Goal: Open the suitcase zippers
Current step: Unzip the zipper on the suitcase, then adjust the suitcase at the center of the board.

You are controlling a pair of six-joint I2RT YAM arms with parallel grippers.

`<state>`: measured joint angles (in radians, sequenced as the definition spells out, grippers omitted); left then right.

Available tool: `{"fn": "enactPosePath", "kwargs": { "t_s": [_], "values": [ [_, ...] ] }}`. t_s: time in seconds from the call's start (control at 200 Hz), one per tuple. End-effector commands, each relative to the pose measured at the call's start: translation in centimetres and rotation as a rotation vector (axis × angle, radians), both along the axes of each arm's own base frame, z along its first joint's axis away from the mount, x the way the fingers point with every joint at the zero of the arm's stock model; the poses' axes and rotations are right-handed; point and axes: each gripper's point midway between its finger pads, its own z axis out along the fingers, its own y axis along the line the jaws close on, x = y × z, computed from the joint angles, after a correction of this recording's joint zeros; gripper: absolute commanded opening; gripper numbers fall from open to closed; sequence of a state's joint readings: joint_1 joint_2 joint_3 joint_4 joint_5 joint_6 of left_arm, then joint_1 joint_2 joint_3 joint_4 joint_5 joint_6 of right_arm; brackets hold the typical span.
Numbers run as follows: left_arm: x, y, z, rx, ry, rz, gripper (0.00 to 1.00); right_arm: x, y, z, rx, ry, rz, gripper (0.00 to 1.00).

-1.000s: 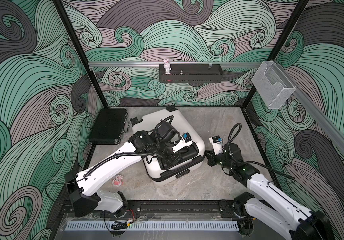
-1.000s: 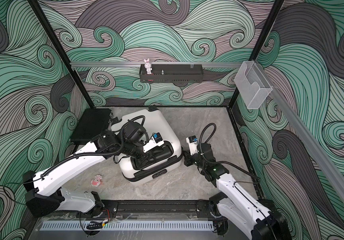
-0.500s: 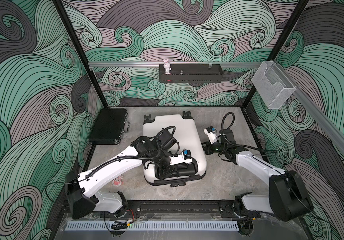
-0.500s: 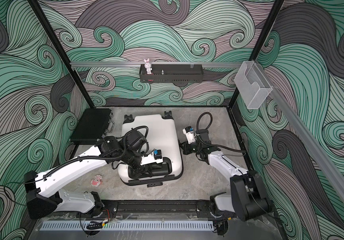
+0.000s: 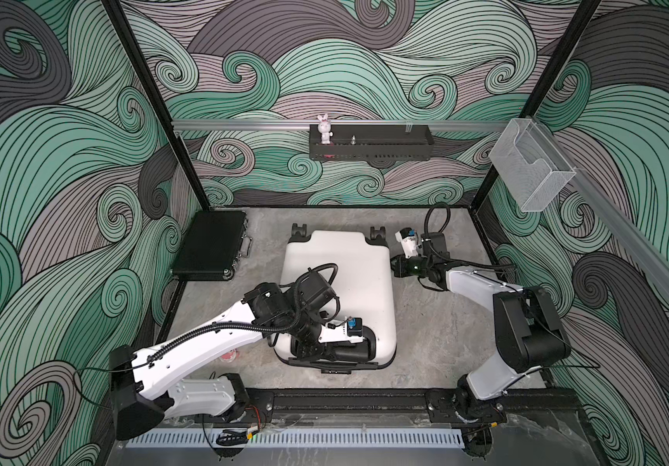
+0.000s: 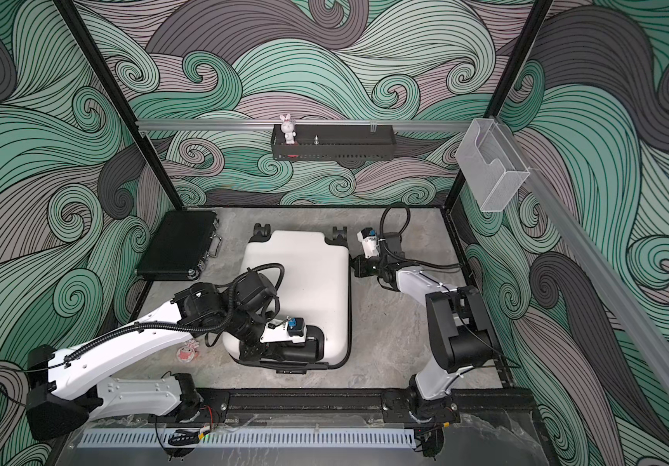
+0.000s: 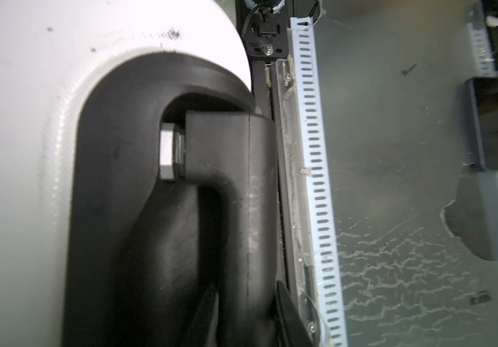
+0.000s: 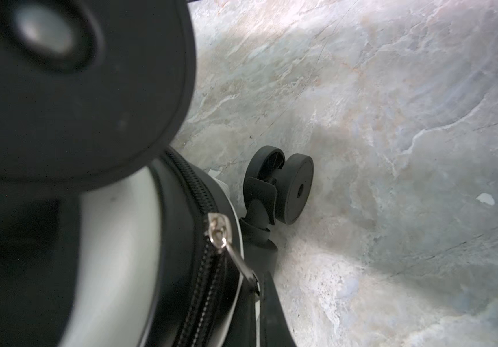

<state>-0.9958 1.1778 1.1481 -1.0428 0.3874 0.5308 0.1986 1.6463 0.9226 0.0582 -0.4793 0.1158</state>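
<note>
Clamping the left tool (image 7: 244, 296), jaws narrowly apart, around the handle (image 7: 241, 210) of the white suitcase (image 5: 349, 282) lying flat on the tabletop (image 5: 429, 322) between both tools, and pinching the zipper pull (image 8: 235, 258) in the fully closed right tool (image 5: 394, 266), near a wheel (image 8: 289, 192).

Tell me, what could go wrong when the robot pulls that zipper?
1. The right gripper seems to pinch only the tip of the thin zipper pull; it could slip out.
2. The zippers curve round the corner by the wheel, so the pull might jam there.
3. Only the left gripper on the handle steadies the suitcase; a hard tug may drag it.
</note>
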Motion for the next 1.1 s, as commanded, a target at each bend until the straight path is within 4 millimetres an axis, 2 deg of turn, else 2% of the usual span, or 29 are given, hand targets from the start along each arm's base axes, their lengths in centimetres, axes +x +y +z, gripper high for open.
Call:
{"fn": "enactPosePath", "kwargs": {
  "t_s": [0.0, 0.11, 0.15, 0.2, 0.215, 0.255, 0.305, 0.355, 0.385, 0.43, 0.53, 0.655, 0.776, 0.861, 1.006, 1.096],
  "values": [
    [-0.2, 2.3, 1.1, 0.029, -0.059, 0.064, 0.09, 4.5, -6.0, 2.8, -0.038, -0.119, -0.246, 0.0],
    [2.5, 2.8, 1.6, 0.05, -0.137, 0.22, 0.38, 2.7, -5.9, 3.0, -0.03, -0.122, -0.224, 0.0],
    [3.1, 2.7, 1.9, 0.042, -0.128, 0.27, 0.46, 1.8, -5.8, 3.2, -0.022, -0.123, -0.218, 0.0],
    [3.7, 2.6, 2.7, 0.016, -0.109, 0.339, 0.5, 0.5, -5.9, 3.3, -0.015, -0.116, -0.217, 0.0],
    [3.9, 2.5, 2.9, 0.009, -0.103, 0.358, 0.5, 0.2, -5.9, 3.3, -0.014, -0.111, -0.215, 0.04],
    [4.3, 2.4, 3.6, -0.015, -0.081, 0.423, 0.53, -1.0, -5.9, 3.5, -0.012, -0.1, -0.21, 0.3],
    [4.7, 2.5, 4.4, -0.04, -0.059, 0.491, 0.55, -2.4, -6.0, 3.8, -0.013, -0.072, -0.213, 0.51],
    [5.2, 2.8, 5.1, -0.064, -0.044, 0.564, 0.57, -4.0, -5.9, 4.5, -0.004, -0.056, -0.202, 0.63],
    [5.7, 3.0, 5.7, -0.083, -0.044, 0.613, 0.59, -5.0, -5.8, 5.2, 0.005, -0.053, -0.191, 0.66],
    [6.8, 3.5, 6.6, -0.12, -0.055, 0.708, 0.63, -6.6, -5.6, 6.3, 0.024, -0.046, -0.178, 0.68],
    [10.0, 6.5, 9.0, -0.187, -0.085, 0.994, 0.75, -10.3, -4.6, 8.6, 0.121, -0.018, -0.142, 0.7],
    [13.3, 10.0, 10.5, -0.237, -0.035, 1.255, 0.77, -14.9, -2.7, 10.5, 0.29, 0.063, -0.079, 0.7],
    [16.1, 11.1, 9.8, -0.213, 0.042, 1.368, 0.77, -19.0, -1.3, 10.9, 0.354, 0.15, -0.028, 0.7],
    [18.3, 10.9, 9.0, -0.206, 0.107, 1.408, 0.77, -21.3, -0.7, 11.1, 0.348, 0.16, 0.013, 0.7],
    [21.5, 10.0, 7.5, -0.206, 0.16, 1.419, 0.75, -23.5, -0.2, 10.7, 0.344, 0.179, 0.035, 0.69],
    [22.9, 9.8, 6.2, -0.169, 0.171, 1.416, 0.75, -24.5, 0.3, 10.2, 0.345, 0.185, 0.054, 0.69]
  ]
}}
